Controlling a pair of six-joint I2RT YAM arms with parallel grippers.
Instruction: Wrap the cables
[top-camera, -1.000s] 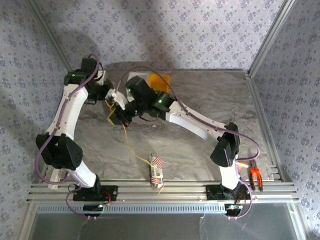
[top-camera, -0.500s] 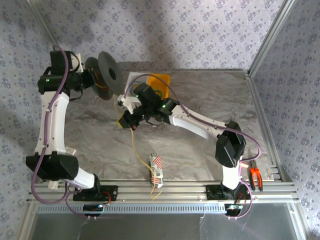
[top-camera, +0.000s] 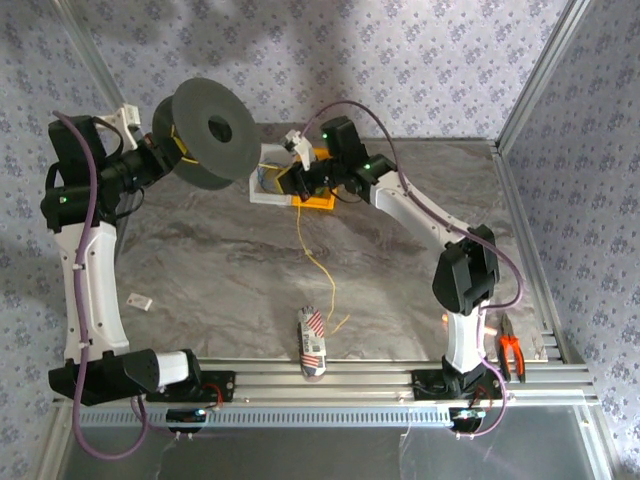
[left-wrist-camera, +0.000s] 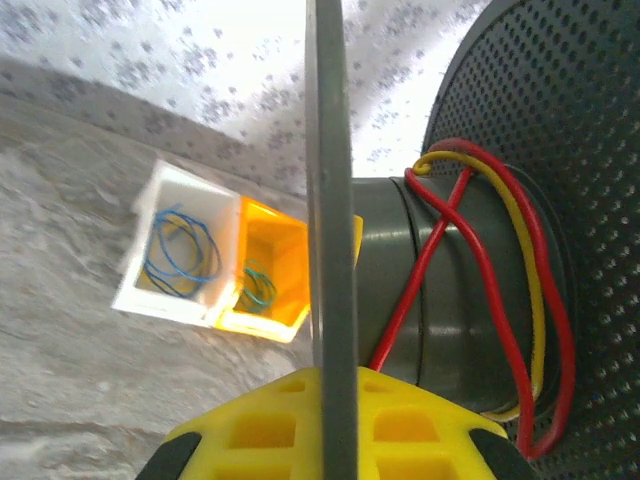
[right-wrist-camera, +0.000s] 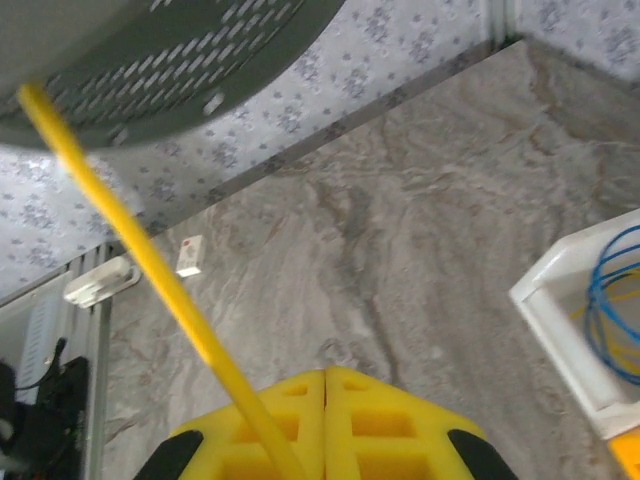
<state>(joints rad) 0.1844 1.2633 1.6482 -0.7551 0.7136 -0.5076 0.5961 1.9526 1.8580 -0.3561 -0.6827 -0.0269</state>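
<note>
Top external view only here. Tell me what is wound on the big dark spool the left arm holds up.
Observer: Left wrist shows a few crossed turns around the core of the dark grey perforated spool: a thin yellow wire and a thin red wire.
Operator: Report the left grip.
Observer: The left gripper is shut on the edge of one spool flange.
Operator: Now the right.
Observer: The right gripper is shut. The thin yellow wire appears pinched at its pads and runs taut up toward the spool.
</note>
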